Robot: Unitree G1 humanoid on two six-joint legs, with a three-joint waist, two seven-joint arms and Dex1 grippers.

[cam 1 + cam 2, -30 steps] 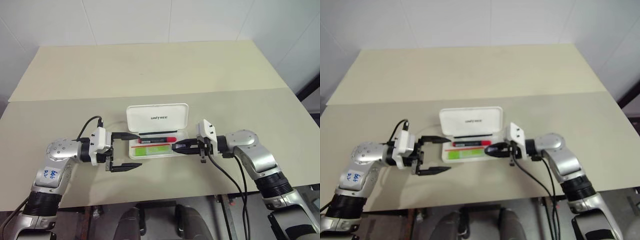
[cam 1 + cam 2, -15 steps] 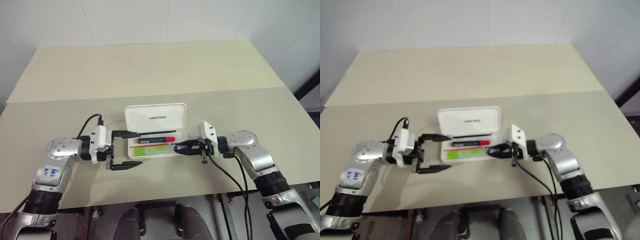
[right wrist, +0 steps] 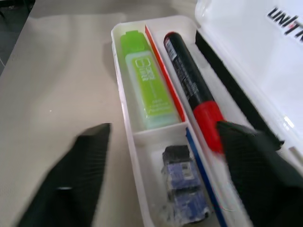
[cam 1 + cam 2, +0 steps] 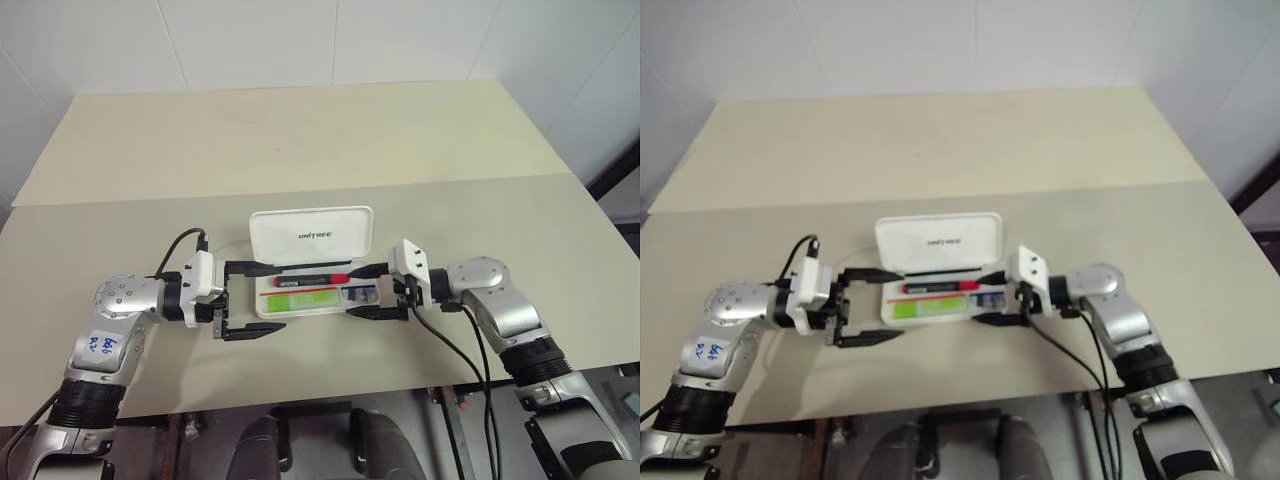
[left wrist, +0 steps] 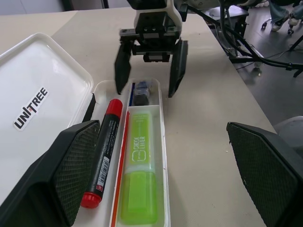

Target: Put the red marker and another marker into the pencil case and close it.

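Now both markers inside open pencil case [image 4: 312,237].

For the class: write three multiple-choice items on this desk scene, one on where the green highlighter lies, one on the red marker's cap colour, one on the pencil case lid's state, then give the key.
1. Where is the green highlighter?
A in the pencil case
B on the table
C in the left gripper

2. What colour is the red marker cap?
A blue
B red
C white

3. The lid is:
A shut
B removed
C open

Key: A, it lies in a compartment beside the marker; B, both ends show red; C, the lid stands raised behind the tray.
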